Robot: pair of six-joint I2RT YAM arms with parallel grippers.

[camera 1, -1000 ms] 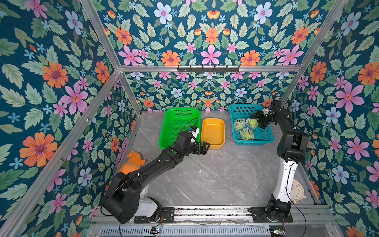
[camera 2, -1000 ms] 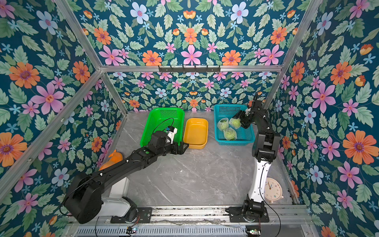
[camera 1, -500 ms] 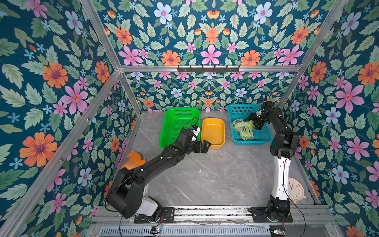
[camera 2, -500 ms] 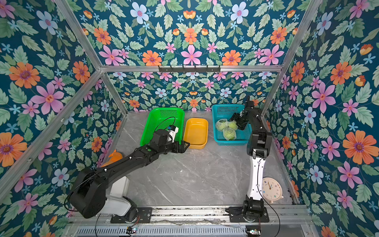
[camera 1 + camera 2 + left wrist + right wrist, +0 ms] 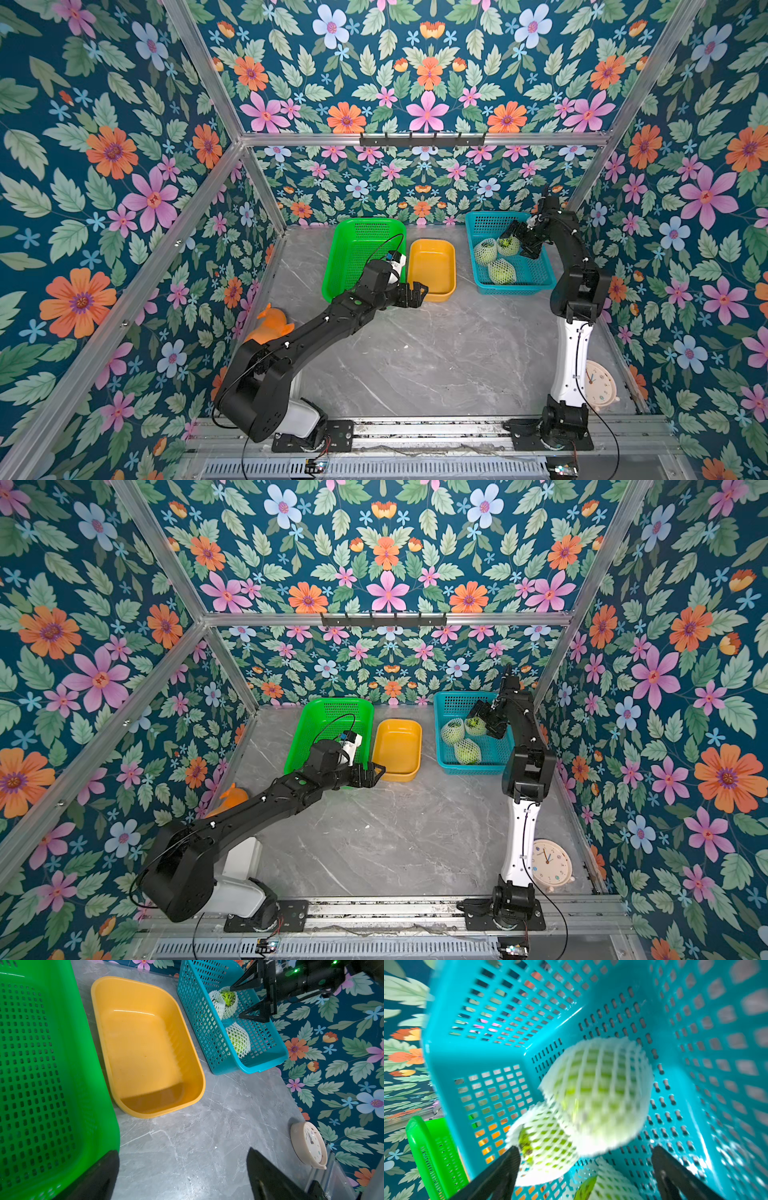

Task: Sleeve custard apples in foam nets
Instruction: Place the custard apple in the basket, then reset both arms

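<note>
In both top views, right of centre, three custard apples are seen lying in a blue basket, all sleeved in foam nets. The right gripper is held open just above them. The left gripper, open and empty, is placed beside a yellow tub.

In the left wrist view, wide-spread jaws are shown over the grey table.

In the right wrist view, blurred netted fruit is seen beyond parted jaws, with nothing gripped.

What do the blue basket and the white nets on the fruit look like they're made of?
Blue basket: likely moulded plastic, smooth and slightly glossy, with regular slots. Nets: probably soft foam mesh, matte white, diamond holes stretched over the green fruit.
</note>
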